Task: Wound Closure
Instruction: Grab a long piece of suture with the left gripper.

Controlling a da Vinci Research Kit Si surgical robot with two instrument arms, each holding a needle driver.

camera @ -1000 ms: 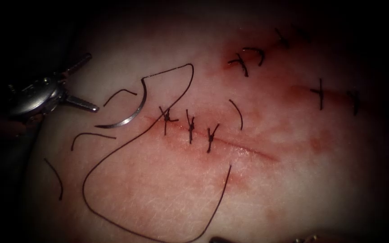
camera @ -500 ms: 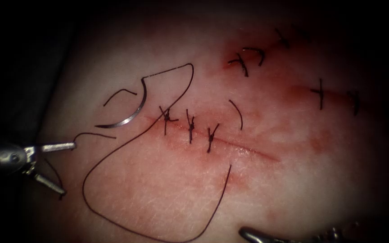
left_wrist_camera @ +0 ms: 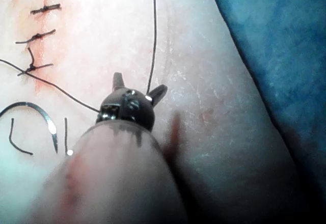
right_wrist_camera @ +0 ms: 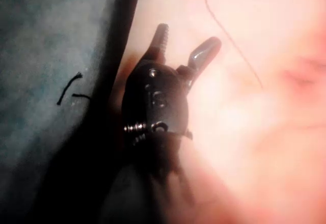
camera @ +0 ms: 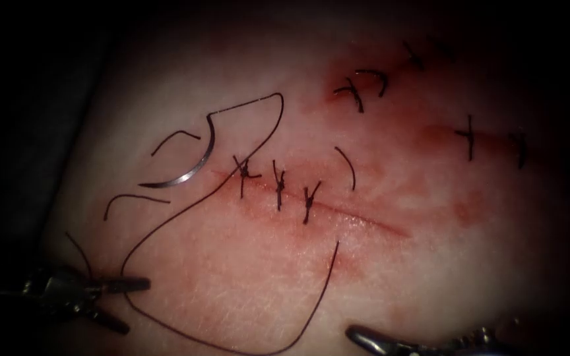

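On the left side of the cut, the needle point(camera: 189, 165) lay loose on the tissue point(camera: 430, 264), flat on the surface and not in it, with neither tool gripping it! Its thread point(camera: 166, 316) ran from the needle's upper end, looped up and back down past the first stitch, then swept in a big curve along the lower part of the tissue. And look where the left tool point(camera: 121, 304) had got to: a second earlier it was up beside the needle, half a second earlier it had dropped lower, and at this moment it sat down at the lower left, jaws spread wide and holding nothing, right at the bend of that thread loop. The left wrist view showed the same tool point(left_wrist_camera: 140, 87) with jaws apart and the thread running up between the tips, not clamped. The right tool point(camera: 364, 336) had edged in along the bottom edge; in the right wrist view its jaws point(right_wrist_camera: 186, 43) stood wide open and empty. Three stitches point(camera: 278, 188) crossed the cut point(camera: 364, 217), whose right stretch was not yet closed. Short cut ends of thread point(camera: 133, 201) lay scattered near the needle. The needle and thread had not shifted, so my read was that the left tool had turned from the needle to the thread.
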